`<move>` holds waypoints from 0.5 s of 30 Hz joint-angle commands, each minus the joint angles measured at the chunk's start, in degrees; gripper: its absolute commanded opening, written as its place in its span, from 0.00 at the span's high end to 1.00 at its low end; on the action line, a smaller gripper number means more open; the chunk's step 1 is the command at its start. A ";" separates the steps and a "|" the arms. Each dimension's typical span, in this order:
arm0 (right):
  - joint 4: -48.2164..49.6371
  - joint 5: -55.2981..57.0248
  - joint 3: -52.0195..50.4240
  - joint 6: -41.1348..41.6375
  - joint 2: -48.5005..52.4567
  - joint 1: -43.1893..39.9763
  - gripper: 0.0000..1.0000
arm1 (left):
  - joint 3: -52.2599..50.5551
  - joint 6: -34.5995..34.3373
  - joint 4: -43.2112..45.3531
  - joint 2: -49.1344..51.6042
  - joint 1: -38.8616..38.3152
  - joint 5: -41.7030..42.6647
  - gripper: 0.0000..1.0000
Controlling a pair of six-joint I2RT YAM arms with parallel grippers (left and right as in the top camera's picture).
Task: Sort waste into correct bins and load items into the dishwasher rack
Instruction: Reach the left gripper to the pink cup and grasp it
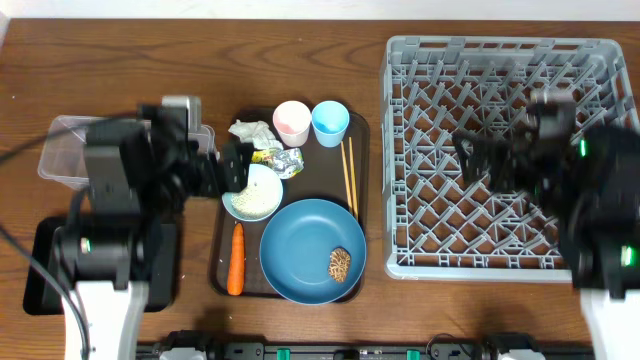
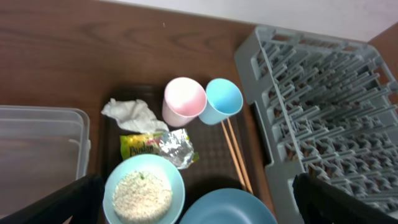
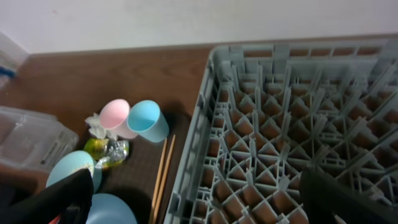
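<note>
**Overhead.** The left gripper (image 1: 237, 166) hangs over the left edge of the brown tray (image 1: 320, 180), just beside the bowl (image 1: 253, 193) and the wrapper (image 1: 278, 159). The right gripper (image 1: 468, 155) hovers above the rack (image 1: 400, 55), which holds nothing. The brown tray also carries the tissue (image 1: 250, 130), pink cup (image 1: 291, 122), blue cup (image 1: 329, 122), chopsticks (image 1: 348, 175) and carrot (image 1: 236, 258). The plate (image 1: 300, 240) lies there too, with the lump (image 1: 340, 265) on it. The tub (image 1: 62, 150) and black tray (image 1: 38, 285) sit on the bench (image 1: 200, 40) to the left, partly hidden under the left arm.

**Left wrist.** The fingers (image 2: 68, 202) stand at the two lower corners, spread wide with nothing between them. Under the opening lies the bowl, filled with rice (image 2: 144, 194). The wrapper touches the bowl's far rim and the tissue lies just beyond it. The visible part of the tub is bare.

**Right wrist.** The fingers (image 3: 56, 199) are likewise spread wide and empty. They are over the rack's pegs, with the cups and chopsticks well off to the left.

**Reading.** No waste is binned and nothing is racked, so sorting appears not yet begun. The step in hand seems to be the left arm's approach for a first waste pick, most likely the wrapper or tissue. The next move calls for a descent beside the bowl without nudging it. The gripper then has to close on thin, crumpled material and carry it left to a bin.
</note>
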 commanded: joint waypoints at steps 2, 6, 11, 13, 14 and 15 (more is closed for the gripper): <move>-2.19 -3.26 9.03 -0.61 8.85 -0.11 0.01 | 4.55 -0.44 -1.75 5.22 -0.15 1.09 0.02; -0.04 -5.79 9.68 -1.49 13.46 -0.11 0.04 | 4.55 -1.49 -1.75 7.80 -0.17 1.60 0.02; -3.30 -0.31 9.68 -0.59 17.11 0.17 0.01 | 4.55 -3.37 -4.24 10.19 -0.72 0.94 0.02; -4.02 2.27 9.66 0.81 18.05 0.17 0.01 | 4.57 -4.00 -4.28 11.50 -1.99 -1.07 0.02; -4.11 2.89 9.66 1.18 18.53 0.17 0.01 | 4.59 -4.02 -3.69 12.37 -2.99 -2.25 0.02; -4.00 2.86 9.66 1.20 18.86 0.17 0.01 | 4.59 -4.55 -3.06 13.29 -3.93 -3.74 0.01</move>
